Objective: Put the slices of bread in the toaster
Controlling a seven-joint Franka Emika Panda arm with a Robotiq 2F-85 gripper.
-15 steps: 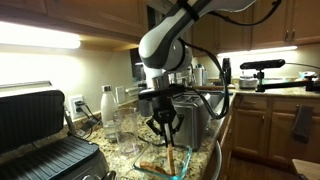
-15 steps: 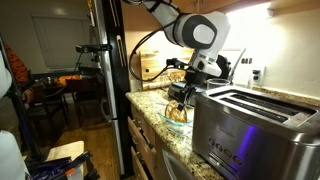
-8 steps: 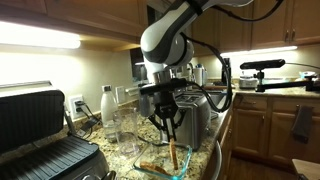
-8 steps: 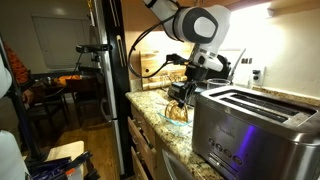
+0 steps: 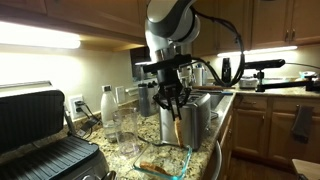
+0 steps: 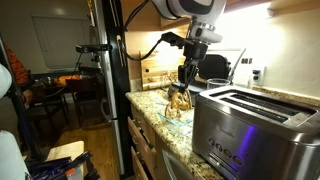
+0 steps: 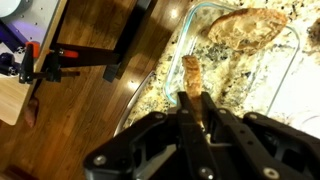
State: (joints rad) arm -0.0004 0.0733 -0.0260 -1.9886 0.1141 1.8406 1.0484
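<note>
Since the fingers (image 5: pixel 168 102), clamping a bread slice (image 5: pixel 177 128), are rising clear of the dish (image 5: pixel 148 152) beneath, loading the toaster (image 6: pixel 250 125) is beginning.

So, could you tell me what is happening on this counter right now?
The robot's gripper is shut on a slice of bread, holding it on edge above the glass dish. Another slice lies in the dish. The toaster stands nearby on the counter, with no bread in its slots yet.
</note>
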